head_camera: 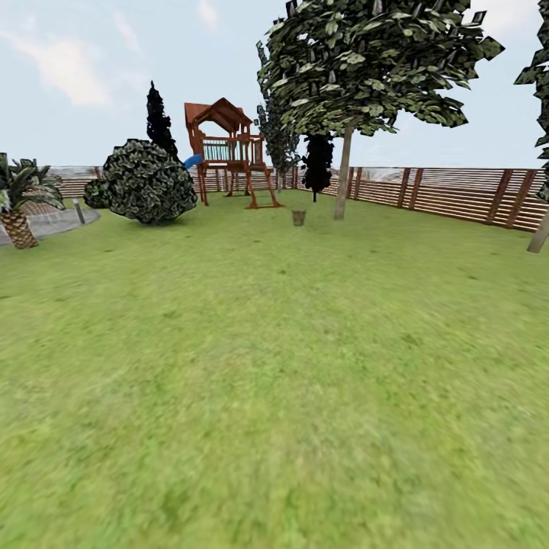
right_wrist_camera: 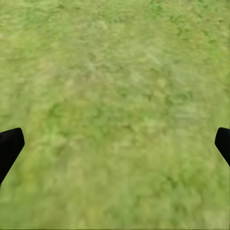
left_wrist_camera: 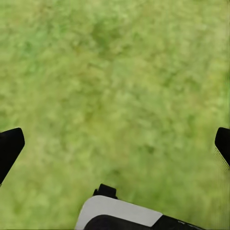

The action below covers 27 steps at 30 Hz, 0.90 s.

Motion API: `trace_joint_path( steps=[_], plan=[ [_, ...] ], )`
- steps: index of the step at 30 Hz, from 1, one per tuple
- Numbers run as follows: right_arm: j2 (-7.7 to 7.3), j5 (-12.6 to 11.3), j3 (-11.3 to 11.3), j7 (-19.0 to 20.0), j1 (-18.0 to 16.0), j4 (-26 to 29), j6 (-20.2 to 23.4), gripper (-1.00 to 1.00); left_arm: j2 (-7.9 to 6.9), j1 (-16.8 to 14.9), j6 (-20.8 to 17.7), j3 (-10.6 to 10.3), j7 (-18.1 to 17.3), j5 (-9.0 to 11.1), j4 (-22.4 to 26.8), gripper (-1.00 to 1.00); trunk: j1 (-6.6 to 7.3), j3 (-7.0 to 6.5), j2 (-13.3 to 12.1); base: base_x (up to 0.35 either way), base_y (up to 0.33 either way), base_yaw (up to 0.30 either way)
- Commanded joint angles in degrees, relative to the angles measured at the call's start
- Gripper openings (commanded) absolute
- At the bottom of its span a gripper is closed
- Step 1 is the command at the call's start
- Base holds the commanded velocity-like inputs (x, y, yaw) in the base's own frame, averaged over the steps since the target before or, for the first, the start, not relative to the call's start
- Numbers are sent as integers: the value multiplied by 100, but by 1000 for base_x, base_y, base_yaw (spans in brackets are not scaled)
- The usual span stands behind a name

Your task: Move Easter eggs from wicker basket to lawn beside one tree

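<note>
No part of the task is judged complete: the wicker basket [head_camera: 299, 218] is seen far off across the lawn [head_camera: 274, 381], a small brown-grey shape standing upright on the grass, just beside the pale trunk of the leafy tree [head_camera: 343, 174] and in front of the red-brown play tower [head_camera: 230, 152]. The Easter eggs cannot be made out at this range; whether they lie inside the basket cannot be told. In the left wrist view the left gripper [left_wrist_camera: 115, 143] is shown with its dark fingertips [left_wrist_camera: 9, 148] at opposite edges of the frame, spread wide, with nothing but grass between them. The right gripper [right_wrist_camera: 115, 143] is likewise seen spread wide and empty over bare grass. What is left, by judgement, is everything: the approach to the basket, three pick-ups and three placements by one tree. The nearby tree is judged a convenient target, being close to the basket. Noted around: a rounded dark bush [head_camera: 147, 181] and a short palm [head_camera: 19, 200] to the left, a black conifer [head_camera: 318, 162] behind, and the slatted wooden fence [head_camera: 457, 194] closing the garden. The grass between robot and basket is open; no obstacle is seen on the direct line.
</note>
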<state>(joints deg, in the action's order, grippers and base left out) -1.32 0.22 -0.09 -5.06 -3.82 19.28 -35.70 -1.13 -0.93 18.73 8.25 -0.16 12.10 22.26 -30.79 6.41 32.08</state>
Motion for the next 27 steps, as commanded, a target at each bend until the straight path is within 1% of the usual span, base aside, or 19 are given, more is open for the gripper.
trace_joint_path(
  steps=[1, 12, 18, 23, 27],
  plan=[
    [0, 4, 1, -14, -4, -3, -16, 100, -1, -4, 16, -7, -2, 38, -3, 100, 17, -9, -34, 329, 0, 0],
    [-4, 4, 1, -20, -4, -3, -16, 100, -1, -4, 22, -8, -10, 38, -3, 100, 259, -206, -475, 329, 0, 0],
    [-8, 4, 1, -21, -4, -3, -16, 100, -1, -4, 255, -8, -6, 38, -3, 100, 391, -314, -716, 330, 0, 0],
    [-9, 5, -3, -21, -4, -3, -16, 100, -2, -4, 303, -8, -9, 38, -3, 100, 500, -404, -916, 330, 0, 0],
    [-9, 8, -4, -21, -5, -3, -16, 100, -2, -4, 306, -8, -6, 38, -3, 100, 500, -404, -916, 330, 0, 0]
  ],
)
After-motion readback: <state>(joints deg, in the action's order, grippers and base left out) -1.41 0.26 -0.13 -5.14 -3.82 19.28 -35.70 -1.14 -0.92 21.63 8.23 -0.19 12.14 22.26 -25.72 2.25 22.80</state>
